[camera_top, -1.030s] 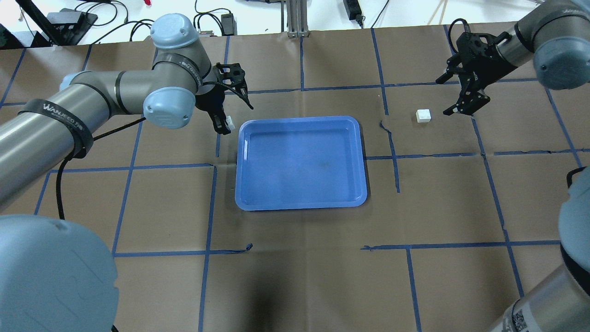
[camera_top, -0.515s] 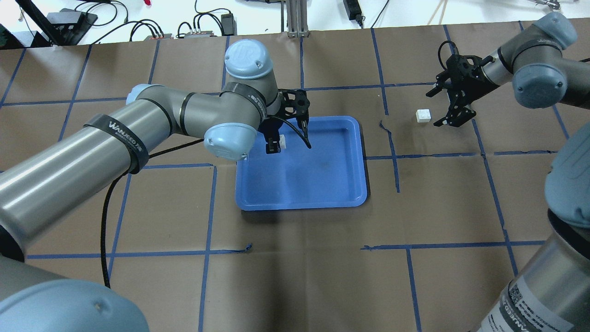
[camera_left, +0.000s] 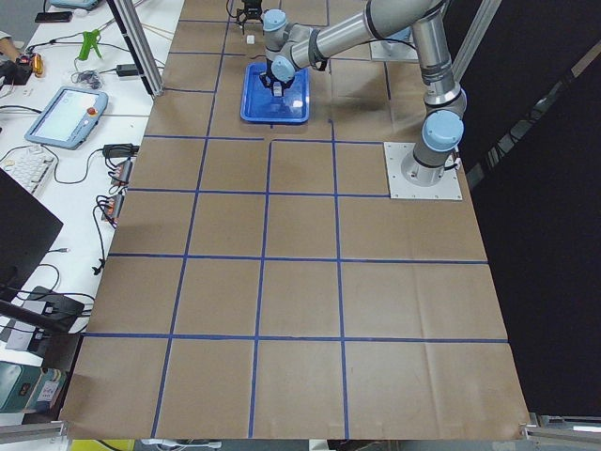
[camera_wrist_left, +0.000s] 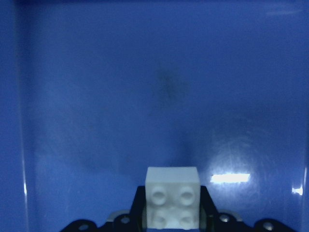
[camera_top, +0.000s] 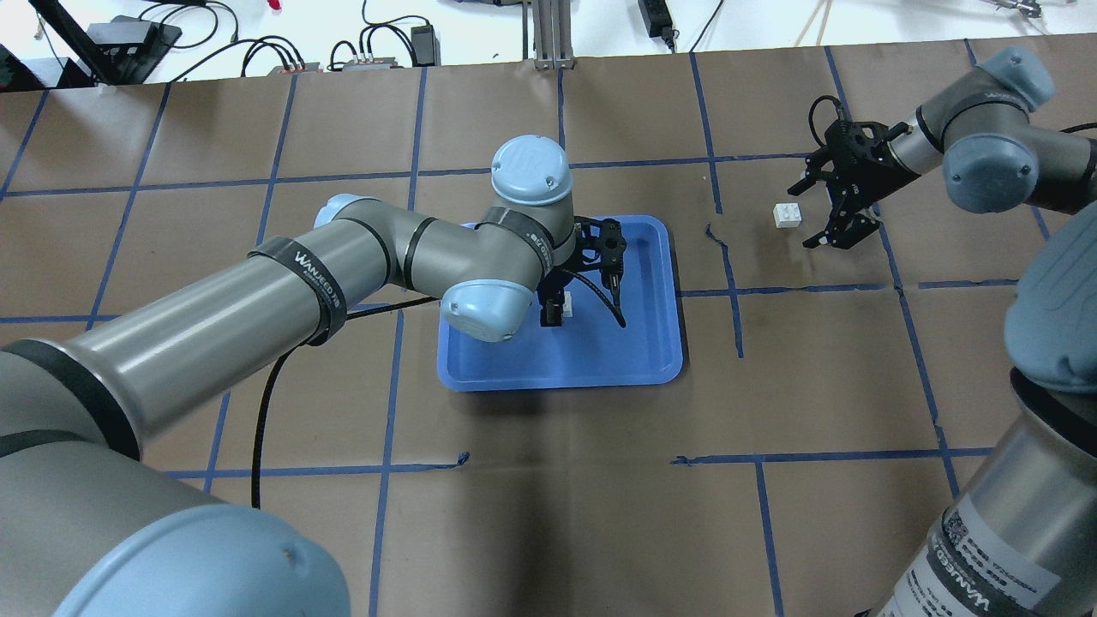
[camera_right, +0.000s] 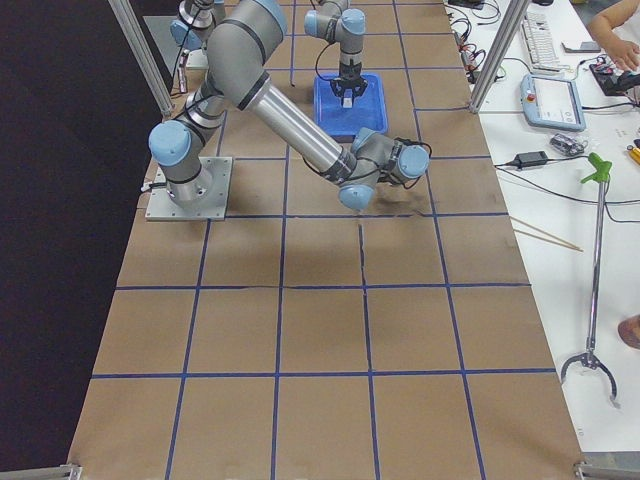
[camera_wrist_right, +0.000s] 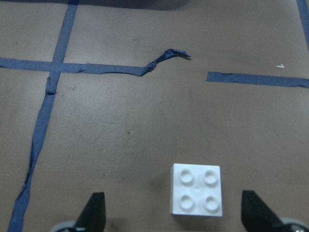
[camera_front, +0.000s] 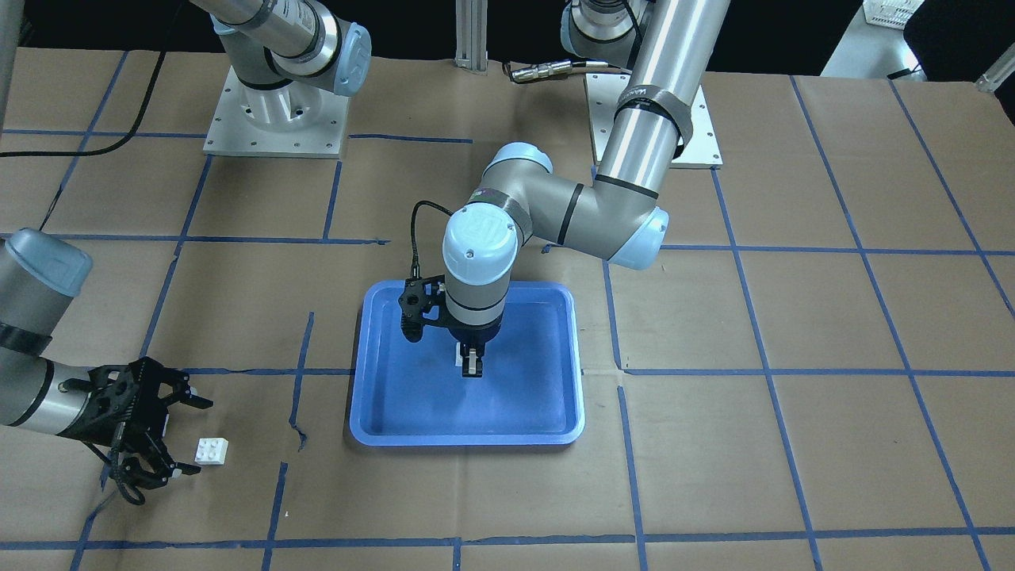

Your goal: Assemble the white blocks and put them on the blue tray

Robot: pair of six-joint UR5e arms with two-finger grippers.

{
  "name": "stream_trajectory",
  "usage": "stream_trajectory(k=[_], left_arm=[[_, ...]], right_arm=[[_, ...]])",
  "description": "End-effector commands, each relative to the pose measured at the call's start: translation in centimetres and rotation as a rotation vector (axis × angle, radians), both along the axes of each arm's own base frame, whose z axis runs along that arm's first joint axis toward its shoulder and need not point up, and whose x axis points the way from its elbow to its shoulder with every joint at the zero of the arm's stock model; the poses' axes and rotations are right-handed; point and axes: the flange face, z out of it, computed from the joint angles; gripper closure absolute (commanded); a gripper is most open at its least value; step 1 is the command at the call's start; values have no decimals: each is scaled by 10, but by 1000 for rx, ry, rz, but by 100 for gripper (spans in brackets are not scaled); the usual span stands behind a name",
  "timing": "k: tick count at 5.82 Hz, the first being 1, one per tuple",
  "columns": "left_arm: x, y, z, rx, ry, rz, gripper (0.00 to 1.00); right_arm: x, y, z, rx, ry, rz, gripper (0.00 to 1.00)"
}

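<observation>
My left gripper (camera_top: 557,310) is shut on one white block (camera_top: 565,301) and holds it low over the middle of the blue tray (camera_top: 660,367). In the left wrist view the block (camera_wrist_left: 172,195) sits between the fingers, studs towards the camera, with the tray floor (camera_wrist_left: 145,96) behind it. The second white block (camera_top: 787,215) lies studs up on the brown paper to the right of the tray. My right gripper (camera_top: 810,214) is open just beside it. In the right wrist view this block (camera_wrist_right: 196,189) lies between the two fingertips (camera_wrist_right: 94,212), nearer the right one.
Brown paper with blue tape lines covers the table. A torn strip of tape (camera_top: 718,236) lies between the tray and the second block. The left arm's wrist and black cable (camera_top: 283,377) hang over the tray's left side.
My left gripper has carried its white block from left of the tray to over the tray's middle. My right gripper has moved in close to the second block.
</observation>
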Motion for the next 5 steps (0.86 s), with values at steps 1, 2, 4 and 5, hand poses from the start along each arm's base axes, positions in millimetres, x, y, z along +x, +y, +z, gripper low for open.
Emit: stream_trajectory(k=[1, 2, 4, 5], left_arm=[[-3, 2, 4, -11, 9, -4, 2], [-2, 2, 10, -18, 10, -4, 1], [5, 3, 78, -114, 42, 48, 1], [29, -3, 126, -108, 43, 144, 1]], right_arm=[[0, 0, -9, 13, -5, -1, 2], [-1, -2, -9, 14, -4, -6, 9], [-2, -4, -5, 7, -1, -9, 36], [-2, -4, -4, 5, 0, -9, 47]])
